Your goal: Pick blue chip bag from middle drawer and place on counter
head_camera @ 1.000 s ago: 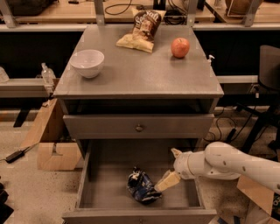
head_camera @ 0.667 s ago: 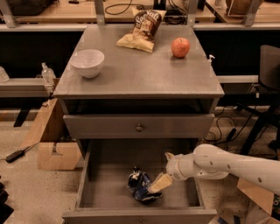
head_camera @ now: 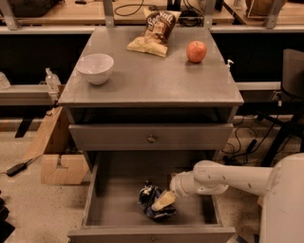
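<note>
The blue chip bag [head_camera: 151, 200] lies crumpled on the floor of the open middle drawer [head_camera: 114, 209], near its front centre. My white arm reaches in from the right, and my gripper [head_camera: 162, 201] is down at the bag's right side, touching or overlapping it. The bag rests on the drawer floor. The grey counter [head_camera: 152, 78] above carries a white bowl [head_camera: 95, 68], a tan-and-brown chip bag [head_camera: 153, 31] and a red apple [head_camera: 196, 51].
The drawer above, with a small knob [head_camera: 151, 139], is shut. A cardboard box [head_camera: 59, 163] sits on the floor left of the cabinet. A dark chair [head_camera: 289, 95] and cables stand at the right. A wooden workbench [head_camera: 61, 12] runs behind.
My arm has pushed leftward and lower into the drawer, bringing the gripper from right of the blue bag down onto its right side. The bag has not moved.
</note>
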Motion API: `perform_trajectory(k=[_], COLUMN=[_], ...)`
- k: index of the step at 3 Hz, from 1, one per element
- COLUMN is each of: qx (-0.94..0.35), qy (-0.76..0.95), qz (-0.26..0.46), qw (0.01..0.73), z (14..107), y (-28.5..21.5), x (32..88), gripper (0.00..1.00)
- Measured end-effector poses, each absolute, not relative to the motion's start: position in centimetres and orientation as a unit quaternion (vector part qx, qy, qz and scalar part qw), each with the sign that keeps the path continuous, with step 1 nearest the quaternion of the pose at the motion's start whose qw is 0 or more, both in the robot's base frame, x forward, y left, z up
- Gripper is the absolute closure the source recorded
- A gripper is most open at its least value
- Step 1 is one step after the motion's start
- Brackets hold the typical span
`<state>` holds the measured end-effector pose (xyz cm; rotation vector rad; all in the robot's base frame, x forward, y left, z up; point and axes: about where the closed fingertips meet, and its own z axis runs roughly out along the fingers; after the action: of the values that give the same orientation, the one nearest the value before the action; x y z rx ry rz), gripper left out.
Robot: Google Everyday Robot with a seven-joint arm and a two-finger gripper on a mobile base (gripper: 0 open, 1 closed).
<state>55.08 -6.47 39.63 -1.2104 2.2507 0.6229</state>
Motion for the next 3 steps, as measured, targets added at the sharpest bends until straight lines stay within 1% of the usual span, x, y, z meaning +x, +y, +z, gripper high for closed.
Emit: perform_trajectory(k=[1,3], qx=[-0.428,-0.442], qy=[0.831,0.807], qz=[0.257,0.294], qw=[0.247,0.258], z=[37.0,38.9], y=[-5.7,-3.0], x=[54.9,51.4], gripper=[0.17,0.64])
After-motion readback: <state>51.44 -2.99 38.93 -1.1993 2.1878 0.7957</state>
